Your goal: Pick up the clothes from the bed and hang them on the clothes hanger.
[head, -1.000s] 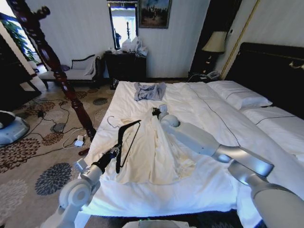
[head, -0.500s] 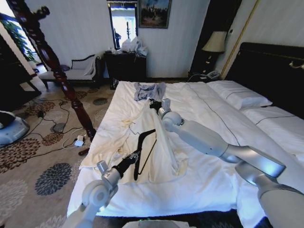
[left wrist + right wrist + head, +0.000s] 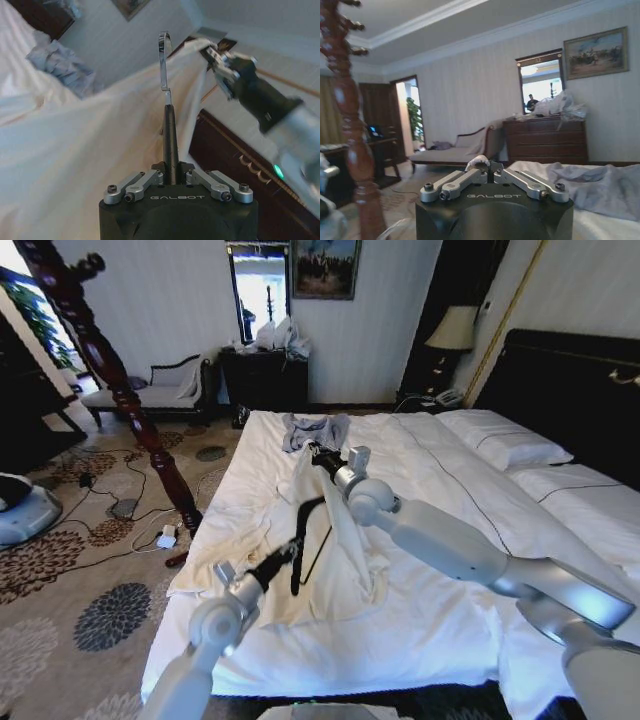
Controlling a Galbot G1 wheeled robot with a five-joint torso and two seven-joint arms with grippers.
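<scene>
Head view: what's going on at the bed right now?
Both arms are working over the bed. The left gripper is shut on the black clothes hanger, its silver hook showing in the left wrist view. The right gripper pinches the top of the cream clothes and holds that end lifted off the sheets, while the rest lies spread on the bed. The hanger sits against the raised fabric. A grey-blue garment lies near the foot of the bed.
</scene>
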